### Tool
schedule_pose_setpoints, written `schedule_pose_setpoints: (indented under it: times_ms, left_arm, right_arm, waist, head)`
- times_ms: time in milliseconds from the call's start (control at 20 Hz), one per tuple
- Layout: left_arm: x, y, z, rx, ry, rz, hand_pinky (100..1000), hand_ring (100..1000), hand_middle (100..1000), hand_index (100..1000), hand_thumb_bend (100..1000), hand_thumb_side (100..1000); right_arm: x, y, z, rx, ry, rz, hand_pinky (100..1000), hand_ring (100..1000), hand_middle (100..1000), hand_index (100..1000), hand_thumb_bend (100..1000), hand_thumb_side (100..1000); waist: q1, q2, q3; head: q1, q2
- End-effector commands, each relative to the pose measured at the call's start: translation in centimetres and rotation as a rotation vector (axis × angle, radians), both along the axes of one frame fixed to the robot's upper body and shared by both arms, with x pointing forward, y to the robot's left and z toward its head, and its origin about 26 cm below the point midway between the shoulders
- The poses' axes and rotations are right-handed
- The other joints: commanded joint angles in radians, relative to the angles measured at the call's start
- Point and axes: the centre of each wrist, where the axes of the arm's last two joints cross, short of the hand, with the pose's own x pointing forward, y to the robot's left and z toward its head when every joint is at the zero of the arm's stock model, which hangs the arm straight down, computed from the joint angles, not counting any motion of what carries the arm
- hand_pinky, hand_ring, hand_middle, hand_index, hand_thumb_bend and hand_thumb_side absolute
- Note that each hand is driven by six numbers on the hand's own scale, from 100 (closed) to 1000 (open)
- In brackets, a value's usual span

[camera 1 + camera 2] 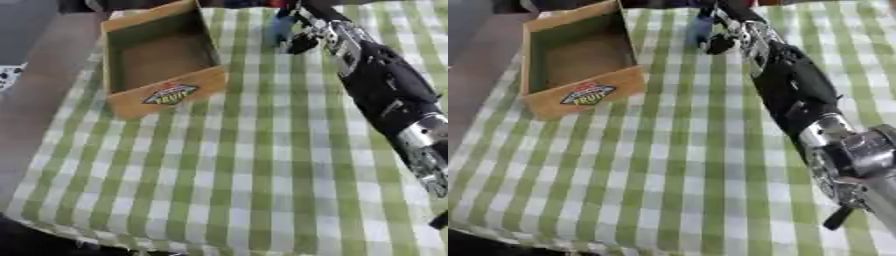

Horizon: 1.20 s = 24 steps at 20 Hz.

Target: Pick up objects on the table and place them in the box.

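The right hand [302, 35] reaches far across the table, fingers curled around a blue object [282, 26].

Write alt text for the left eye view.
The robot's right arm stretches across a green-and-white checked tablecloth to a small blue object at the far edge, its right hand right at it. An open, empty wooden box sits to the left.
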Motion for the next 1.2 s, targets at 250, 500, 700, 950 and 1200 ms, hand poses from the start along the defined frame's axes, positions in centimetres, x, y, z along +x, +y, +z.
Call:
schedule_pose_setpoints:
  times_ms: [250, 500, 700, 950, 1200]
  left_arm:
    - [-0.3, 0.2, 0.9, 0.007, -0.039, 0.005, 649, 584, 613, 820, 212, 641]
    - [-0.3, 0.2, 0.8, 0.008, -0.036, 0.006, 650, 585, 614, 820, 209, 642]
    - [-0.4, 0.3, 0.8, 0.009, -0.034, 0.006, 650, 585, 614, 820, 208, 644]
    - [-0.4, 0.2, 0.6, 0.010, -0.029, 0.005, 651, 588, 614, 820, 207, 644]
    - [-0.4, 0.2, 0.5, 0.012, -0.025, 0.001, 651, 591, 614, 820, 207, 645]
  right_arm:
    - [0.1, 0.4, 3.0, -0.008, -0.162, 0.035, 578, 634, 408, 480, 100, 100]
    - [0.1, 1.9, 4.2, -0.012, -0.202, 0.109, 581, 636, 409, 481, 100, 100]
    - [-0.1, 3.8, 5.1, -0.025, -0.216, 0.205, 587, 639, 411, 484, 100, 100]
    - [-0.7, 7.7, 5.6, -0.055, -0.209, 0.381, 593, 642, 412, 486, 100, 100]
    - [-1.7, 12.1, 5.9, -0.088, -0.201, 0.582, 601, 644, 412, 485, 100, 100]
  waist:
    - [-0.004, -0.037, -0.004]
    - [-0.005, -0.050, -0.010]
    - [-0.005, -0.060, -0.016]
    - [-0.005, -0.072, -0.025]
    - [-0.006, -0.082, -0.027]
  head:
    - [-0.001, 0.005]
    - [0.000, 0.005]
    - [-0.003, 0.005]
    - [-0.012, 0.005]
    - [-0.017, 0.005]
